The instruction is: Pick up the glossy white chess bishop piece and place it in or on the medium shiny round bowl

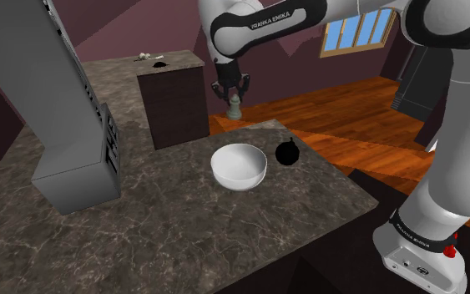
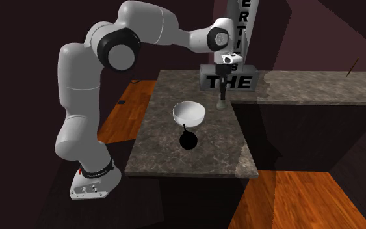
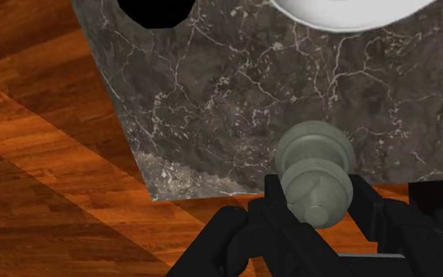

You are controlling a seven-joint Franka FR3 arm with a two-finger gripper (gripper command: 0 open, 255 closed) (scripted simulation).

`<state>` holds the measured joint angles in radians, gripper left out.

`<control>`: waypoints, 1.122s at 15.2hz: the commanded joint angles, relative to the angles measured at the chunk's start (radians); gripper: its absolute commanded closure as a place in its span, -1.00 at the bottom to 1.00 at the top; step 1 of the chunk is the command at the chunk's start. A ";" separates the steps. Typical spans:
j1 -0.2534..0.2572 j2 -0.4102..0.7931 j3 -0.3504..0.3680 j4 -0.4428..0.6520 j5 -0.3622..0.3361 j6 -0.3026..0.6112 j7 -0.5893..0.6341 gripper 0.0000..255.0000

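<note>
A black round object (image 1: 287,154) sits just right of the white bowl (image 1: 240,179) on the marbled bench (image 1: 166,221), and a tall grey box (image 1: 70,117) stands at the shoulder view's left. The arm (image 1: 266,25) reaches down over the bench's far corner, its fingers (image 3: 275,208) clasping the pale grey-green bishop (image 1: 235,107) by its head. The bowl's inside is bare white.

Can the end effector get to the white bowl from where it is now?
Probably yes. The end effector, clasping the greyish bishop, is at a corner of the counter; the white bowl sits open nearby with bare counter between them. The black round thing lies beside the bowl, off that path.
</note>
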<state>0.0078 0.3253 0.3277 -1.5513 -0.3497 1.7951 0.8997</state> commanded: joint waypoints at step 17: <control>0.098 -0.289 0.111 -0.383 0.104 0.060 0.215 1.00</control>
<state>0.1045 0.0351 0.4375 -1.9234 -0.2451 1.8445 1.1096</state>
